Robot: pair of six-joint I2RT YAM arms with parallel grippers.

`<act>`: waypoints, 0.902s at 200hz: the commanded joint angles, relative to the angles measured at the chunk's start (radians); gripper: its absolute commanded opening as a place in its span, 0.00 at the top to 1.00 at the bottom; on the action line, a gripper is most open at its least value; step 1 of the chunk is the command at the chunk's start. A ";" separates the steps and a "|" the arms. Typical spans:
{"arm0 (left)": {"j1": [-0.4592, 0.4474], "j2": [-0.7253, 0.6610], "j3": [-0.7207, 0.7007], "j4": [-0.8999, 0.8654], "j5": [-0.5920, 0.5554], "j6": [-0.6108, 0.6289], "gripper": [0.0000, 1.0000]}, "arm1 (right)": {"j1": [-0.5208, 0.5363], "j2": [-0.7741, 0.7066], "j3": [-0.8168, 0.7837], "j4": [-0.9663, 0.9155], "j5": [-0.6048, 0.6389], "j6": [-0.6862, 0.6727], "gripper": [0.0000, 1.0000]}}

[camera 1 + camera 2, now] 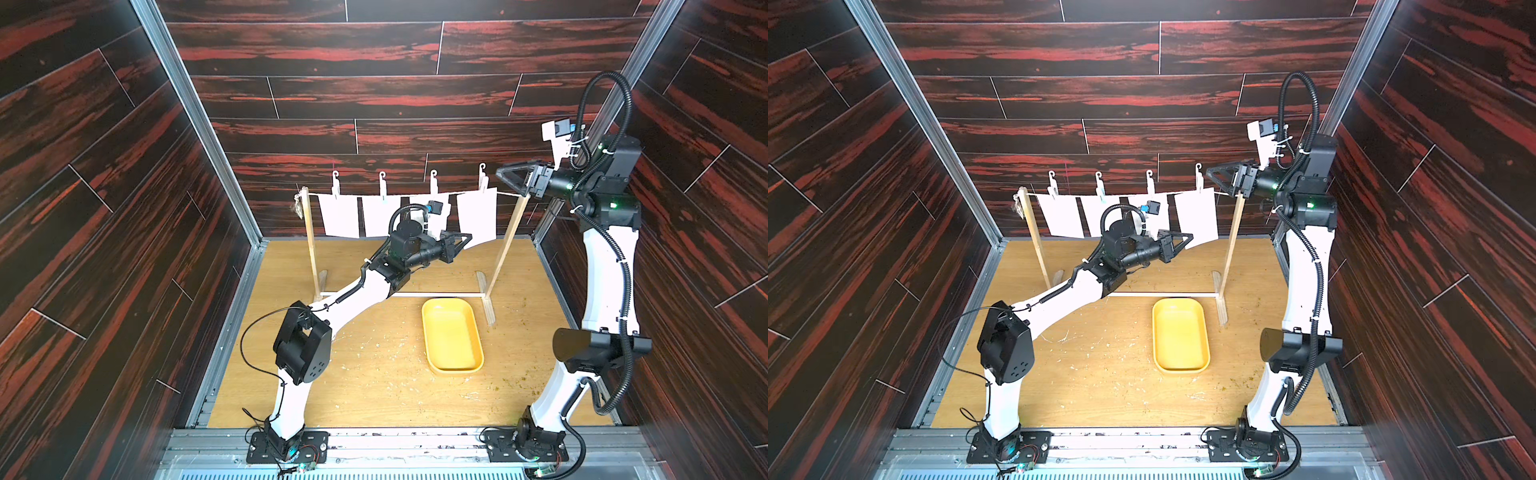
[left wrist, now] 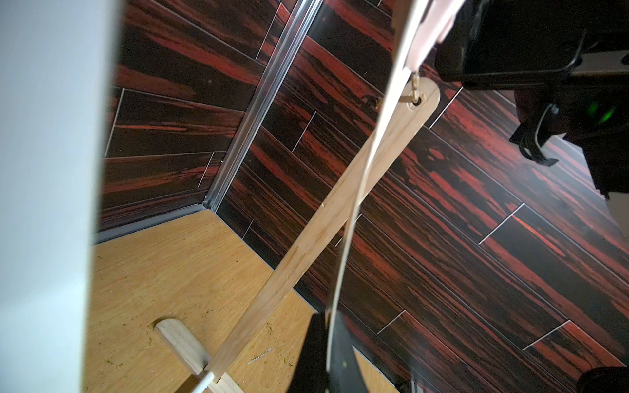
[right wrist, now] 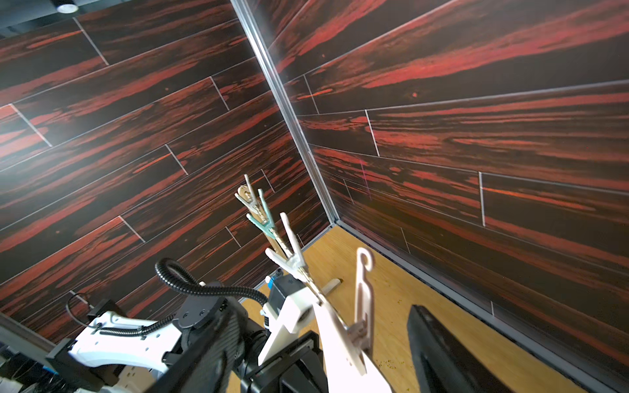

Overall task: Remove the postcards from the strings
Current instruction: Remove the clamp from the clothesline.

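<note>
White links, black joints (green-lit), ribbed cables

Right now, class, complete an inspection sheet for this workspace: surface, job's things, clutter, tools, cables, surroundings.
Surface: wood-grain table, scuffed, with scattered crumbs.
Job's things: four postcards hang from the string by clothespins, on a wooden stand.
Clutter: empty yellow tray; nothing else seen.
Tools: left tool shut on end postcard, lower corner, right-arm side; right tool open near its clothespin.
Cables: black conduit loops above right arm; thin cable beside left arm.
Surroundings: dark red wood-pattern walls, metal rails.
</note>
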State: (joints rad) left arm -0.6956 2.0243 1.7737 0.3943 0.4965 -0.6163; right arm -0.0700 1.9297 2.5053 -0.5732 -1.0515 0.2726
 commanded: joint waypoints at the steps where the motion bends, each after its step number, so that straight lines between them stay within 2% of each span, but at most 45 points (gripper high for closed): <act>1: 0.008 -0.027 0.032 0.001 0.021 -0.015 1.00 | 0.019 0.066 0.053 -0.018 -0.050 -0.010 0.18; 62: 0.008 -0.020 0.032 -0.004 0.022 -0.008 1.00 | 0.044 0.141 0.115 0.017 -0.031 0.031 0.16; 180: 0.010 -0.012 0.036 -0.027 0.022 0.029 1.00 | 0.090 0.187 0.133 -0.008 -0.051 -0.002 0.16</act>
State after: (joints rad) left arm -0.6922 2.0243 1.7767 0.3626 0.5087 -0.5945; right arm 0.0067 2.0800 2.6190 -0.5598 -1.0794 0.3042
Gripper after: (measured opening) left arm 0.061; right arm 0.846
